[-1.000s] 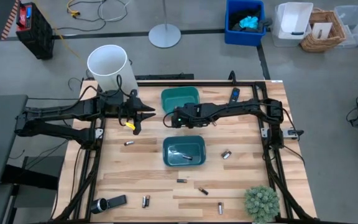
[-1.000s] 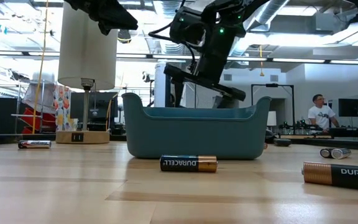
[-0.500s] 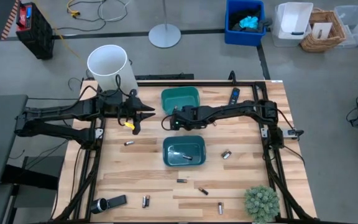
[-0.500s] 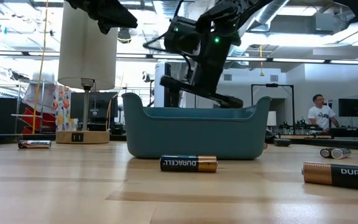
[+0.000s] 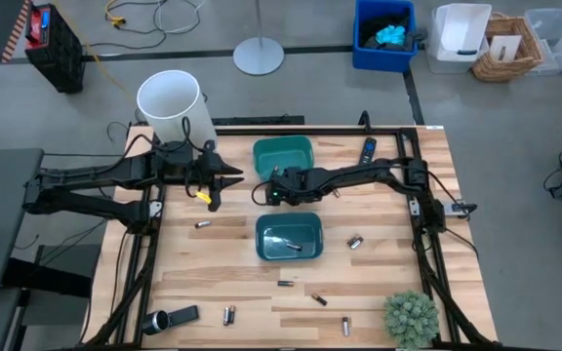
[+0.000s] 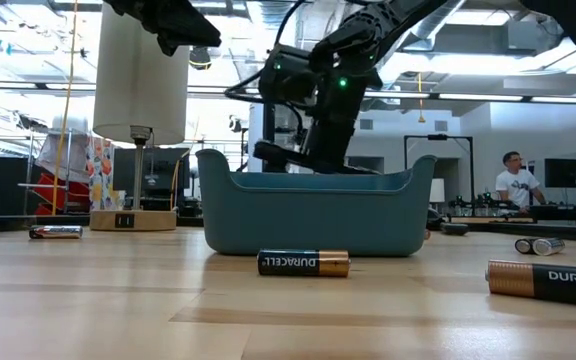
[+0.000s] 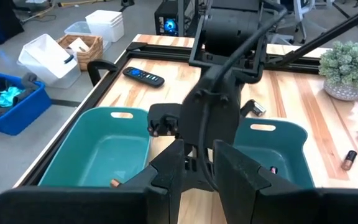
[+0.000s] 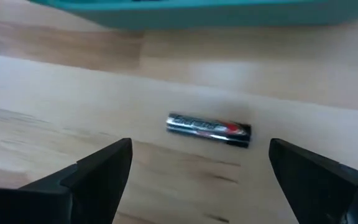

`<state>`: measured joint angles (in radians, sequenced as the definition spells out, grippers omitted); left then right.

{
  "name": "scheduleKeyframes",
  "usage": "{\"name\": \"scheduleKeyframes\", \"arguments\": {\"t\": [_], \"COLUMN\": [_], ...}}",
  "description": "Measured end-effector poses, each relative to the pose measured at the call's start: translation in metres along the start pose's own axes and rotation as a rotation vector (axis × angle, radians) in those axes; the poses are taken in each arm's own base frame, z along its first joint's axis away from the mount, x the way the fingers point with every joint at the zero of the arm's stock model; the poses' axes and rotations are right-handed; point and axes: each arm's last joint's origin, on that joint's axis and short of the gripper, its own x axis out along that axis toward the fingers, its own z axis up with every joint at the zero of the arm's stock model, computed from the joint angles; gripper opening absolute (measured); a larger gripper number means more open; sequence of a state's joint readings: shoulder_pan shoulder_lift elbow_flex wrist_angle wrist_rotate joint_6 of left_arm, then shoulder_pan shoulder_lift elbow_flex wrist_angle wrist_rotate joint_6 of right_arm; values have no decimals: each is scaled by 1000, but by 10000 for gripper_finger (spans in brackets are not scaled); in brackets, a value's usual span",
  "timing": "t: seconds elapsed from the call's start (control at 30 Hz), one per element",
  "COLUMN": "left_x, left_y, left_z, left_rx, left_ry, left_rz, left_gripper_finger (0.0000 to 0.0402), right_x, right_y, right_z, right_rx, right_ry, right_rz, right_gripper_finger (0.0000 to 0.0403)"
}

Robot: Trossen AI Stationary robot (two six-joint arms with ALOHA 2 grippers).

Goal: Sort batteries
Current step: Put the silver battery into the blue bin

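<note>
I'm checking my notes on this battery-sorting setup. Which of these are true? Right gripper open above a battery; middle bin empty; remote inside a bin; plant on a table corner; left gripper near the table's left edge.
1. The right gripper is open above a battery lying on the table. True.
2. The middle bin is empty. False: it holds batteries.
3. The remote lies inside a bin. False: it lies on the table.
4. The plant stands on a table corner. True.
5. The left gripper hovers near the table's left edge. True.

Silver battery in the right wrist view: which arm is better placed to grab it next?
Right, probably. The right gripper is open and frames the battery beside a teal bin; the left gripper waits near the table's left edge.
</note>
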<state>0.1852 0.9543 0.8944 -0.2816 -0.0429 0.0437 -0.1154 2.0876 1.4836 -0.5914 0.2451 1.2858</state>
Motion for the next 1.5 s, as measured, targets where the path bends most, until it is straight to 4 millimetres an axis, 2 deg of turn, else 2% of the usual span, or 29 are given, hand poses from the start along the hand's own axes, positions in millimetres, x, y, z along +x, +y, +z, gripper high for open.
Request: {"name": "scheduleKeyframes", "arguments": {"t": [0.13,0.57,0.8,0.93,1.23,1.5], "left_x": [0,0,0,0,0,0], "left_y": [0,0,0,0,0,0], "left_z": [-1,-2,-2,-2,-2,-1], "left_rx": [0,5,5,6,17,17], "left_ry": [7,16,19,19,17,6], "left_rz": [-1,0,0,-1,-1,0], "left_gripper_finger": [82,82,82,82,82,82], "right_x": [7,7,-9,-15,-15,-13], "right_y": [0,3,25,31,25,24], "right_z": [-3,-5,-8,-9,-15,-8], "right_rx": [-2,9,3,-2,-20,-4], "right_ry": [7,-6,-21,-23,26,37], "right_rz": [-15,1,88,106,47,47], "right_gripper_finger": [397,396,396,396,396,395]}}
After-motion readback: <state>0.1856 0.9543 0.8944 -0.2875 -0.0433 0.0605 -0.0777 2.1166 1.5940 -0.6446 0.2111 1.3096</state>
